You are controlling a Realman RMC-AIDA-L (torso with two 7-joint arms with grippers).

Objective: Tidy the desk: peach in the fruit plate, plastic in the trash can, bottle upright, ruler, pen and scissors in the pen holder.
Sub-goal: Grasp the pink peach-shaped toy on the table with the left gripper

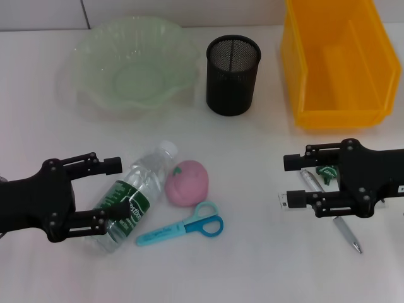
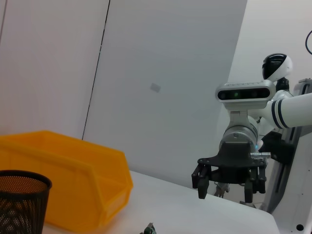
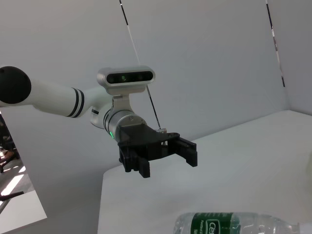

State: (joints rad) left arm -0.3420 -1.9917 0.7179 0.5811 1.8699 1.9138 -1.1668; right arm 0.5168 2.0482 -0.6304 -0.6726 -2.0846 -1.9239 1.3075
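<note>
Left gripper [image 1: 112, 192] hovers at the table's near left, jaws wide apart w/ the lying bottle's [image 1: 134, 197] base end below them, nothing clamped. Peach [image 1: 187, 183] touches the bottle's neck side; scissors [image 1: 183, 227] lie just in front. Right gripper [image 1: 291, 180] hovers near right, jaws wide open, empty, over the pen [image 1: 331, 211] and a small green bit [image 1: 327, 170]. Far side: green plate [image 1: 88, 76], mesh holder [image 1: 233, 74], yellow bin [image 1: 303, 95] at the right edge. Bare table [image 1: 252, 252] between the arms gives free room.
</note>
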